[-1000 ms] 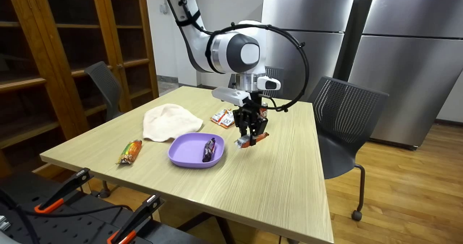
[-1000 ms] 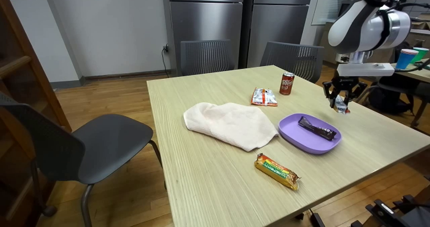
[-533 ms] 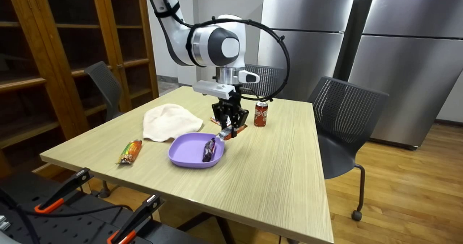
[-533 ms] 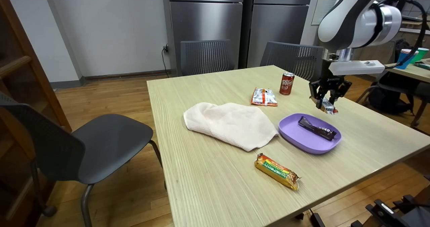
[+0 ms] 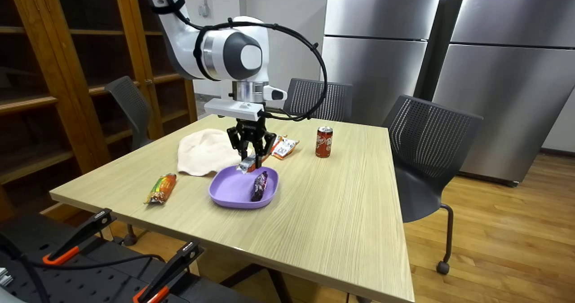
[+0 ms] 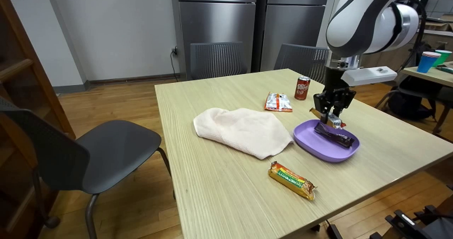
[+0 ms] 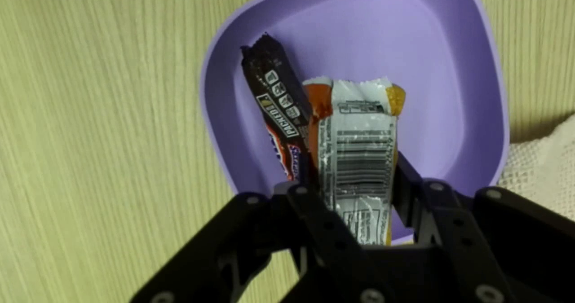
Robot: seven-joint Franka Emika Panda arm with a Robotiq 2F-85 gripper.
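Observation:
My gripper (image 7: 355, 173) is shut on a snack bar (image 7: 359, 141) in an orange wrapper with a silver barcode side. Its two fingers press the bar's long edges. In both exterior views the gripper (image 5: 251, 158) points down and holds the bar (image 6: 334, 120) just above the purple plate (image 6: 316, 147), near its rim. On the plate (image 7: 417, 51) lies a dark brown Snickers bar (image 7: 278, 98), partly hidden in the wrist view by the held bar and a finger. How much height separates the held bar from the plate I cannot tell exactly.
A gold-orange wrapped bar (image 6: 292, 180) and a cream cloth (image 6: 244, 131) lie near the plate. Farther back are a white-orange packet (image 6: 278, 102) and an upright red can (image 6: 302, 88). Chairs (image 5: 426, 159) stand around the table (image 5: 332, 231).
The arm has carried the bar leftward in both exterior views, from over bare table to over the plate. The grip has stayed the same, and the things on the table have not moved.

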